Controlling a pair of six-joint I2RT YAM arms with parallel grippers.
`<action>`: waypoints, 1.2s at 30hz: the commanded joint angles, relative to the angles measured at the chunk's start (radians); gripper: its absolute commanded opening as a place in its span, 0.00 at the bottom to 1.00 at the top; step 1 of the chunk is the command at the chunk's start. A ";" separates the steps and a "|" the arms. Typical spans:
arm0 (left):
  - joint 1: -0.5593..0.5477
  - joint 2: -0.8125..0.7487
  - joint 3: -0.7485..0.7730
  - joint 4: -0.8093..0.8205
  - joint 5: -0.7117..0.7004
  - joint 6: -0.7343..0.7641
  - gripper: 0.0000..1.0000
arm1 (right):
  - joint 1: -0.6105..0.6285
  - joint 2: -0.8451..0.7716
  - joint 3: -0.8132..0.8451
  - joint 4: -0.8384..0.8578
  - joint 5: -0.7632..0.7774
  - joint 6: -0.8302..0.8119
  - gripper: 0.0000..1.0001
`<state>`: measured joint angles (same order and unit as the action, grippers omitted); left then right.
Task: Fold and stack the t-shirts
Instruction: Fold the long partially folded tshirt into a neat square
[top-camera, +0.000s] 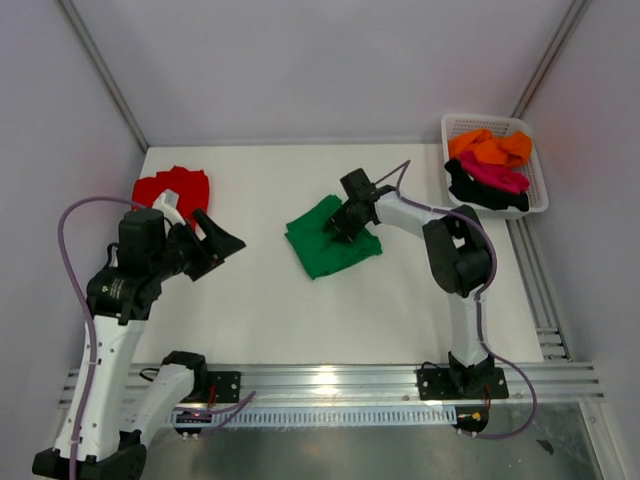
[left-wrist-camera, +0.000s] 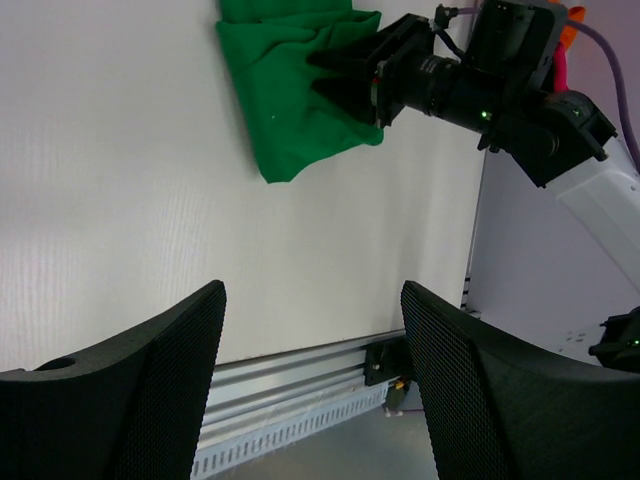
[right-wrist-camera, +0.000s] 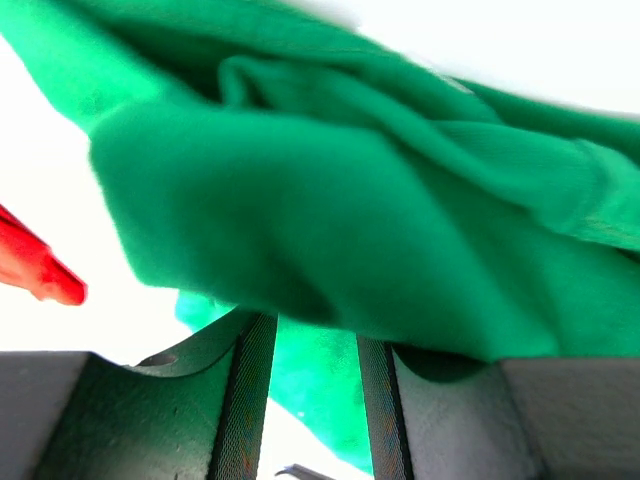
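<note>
A bright green t-shirt (top-camera: 330, 240) (left-wrist-camera: 290, 100) (right-wrist-camera: 350, 200) lies partly folded at the table's middle. My right gripper (top-camera: 340, 225) (left-wrist-camera: 335, 75) (right-wrist-camera: 310, 325) is pushed into its middle. The jaws stand partly apart, and a fold of green cloth drapes over the tips and hides them. A red t-shirt (top-camera: 170, 185) (right-wrist-camera: 30, 265) lies bunched at the far left. My left gripper (top-camera: 228, 240) (left-wrist-camera: 310, 300) hovers open and empty above the table just right of the red shirt, pointing toward the green one.
A white mesh basket (top-camera: 540, 200) at the far right holds an orange t-shirt (top-camera: 490, 148), a magenta one (top-camera: 495, 177) and a black one (top-camera: 470, 190). An aluminium rail (top-camera: 330, 380) runs along the near table edge, with another down the right side.
</note>
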<state>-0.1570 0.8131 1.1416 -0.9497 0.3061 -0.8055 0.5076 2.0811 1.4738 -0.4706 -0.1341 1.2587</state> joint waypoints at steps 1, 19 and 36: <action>-0.001 -0.011 -0.022 0.029 0.013 -0.014 0.74 | 0.031 0.008 0.072 -0.045 0.178 -0.197 0.41; -0.003 0.021 -0.098 0.117 0.050 -0.040 0.74 | 0.160 -0.270 0.114 0.118 0.079 -0.870 0.42; -0.001 0.011 -0.088 0.095 0.033 -0.037 0.74 | 0.186 0.114 0.454 -0.230 0.605 -1.104 0.41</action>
<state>-0.1570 0.8349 1.0447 -0.8703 0.3401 -0.8391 0.6926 2.2124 1.8427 -0.6304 0.3145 0.1871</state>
